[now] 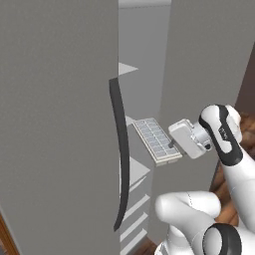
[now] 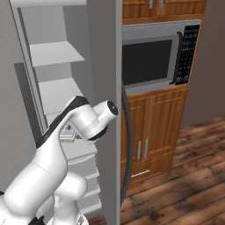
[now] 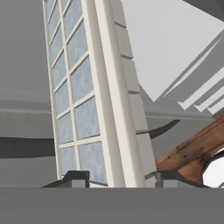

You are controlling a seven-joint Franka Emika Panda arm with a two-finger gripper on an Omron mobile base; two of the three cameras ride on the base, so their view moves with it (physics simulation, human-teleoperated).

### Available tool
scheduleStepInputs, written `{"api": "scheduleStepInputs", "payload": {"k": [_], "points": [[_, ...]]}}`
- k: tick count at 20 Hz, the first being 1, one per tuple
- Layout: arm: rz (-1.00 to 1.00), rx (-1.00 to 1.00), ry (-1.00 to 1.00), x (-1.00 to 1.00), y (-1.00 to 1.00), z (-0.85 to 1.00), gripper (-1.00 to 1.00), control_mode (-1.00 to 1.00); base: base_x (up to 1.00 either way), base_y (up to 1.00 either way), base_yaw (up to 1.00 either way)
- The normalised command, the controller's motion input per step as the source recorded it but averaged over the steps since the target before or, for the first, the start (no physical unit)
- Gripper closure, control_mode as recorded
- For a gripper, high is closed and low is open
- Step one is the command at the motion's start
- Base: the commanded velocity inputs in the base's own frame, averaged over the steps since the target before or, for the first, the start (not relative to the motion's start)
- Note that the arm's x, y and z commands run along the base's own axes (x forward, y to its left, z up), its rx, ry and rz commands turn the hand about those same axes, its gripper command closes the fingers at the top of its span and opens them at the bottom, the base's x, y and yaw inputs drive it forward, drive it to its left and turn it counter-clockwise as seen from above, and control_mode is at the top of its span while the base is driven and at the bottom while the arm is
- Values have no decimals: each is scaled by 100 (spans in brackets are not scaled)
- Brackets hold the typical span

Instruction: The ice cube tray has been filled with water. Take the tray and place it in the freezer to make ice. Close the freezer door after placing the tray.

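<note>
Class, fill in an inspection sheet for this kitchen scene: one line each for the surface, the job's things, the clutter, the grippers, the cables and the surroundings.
Surface: white shelves inside the freezer, stacked one above another; those in view look bare.
Job's things: ice cube tray held out level at the arm's end, in the gap between the two grey doors; freezer door stands open, its dark curved handle on the outer side, away from the gap.
Clutter: nothing seen.
Grippers: gripper closed on the ice cube tray's edge, fingertips on either side of its rim.
Cables: nothing seen.
Surroundings: steel microwave set in wooden cabinets; wood plank floor.
</note>
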Motion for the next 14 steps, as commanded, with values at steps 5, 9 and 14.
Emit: {"api": "scheduleStepInputs", "payload": {"k": [5,9,14], "points": [[0,-5,3,-6,39,0,100,-100,0,0,0],[0,-1,3,0,32,0,100,-100,0,0,0],[0,0,0,0,18,0,100,-100,0,0,0]]}}
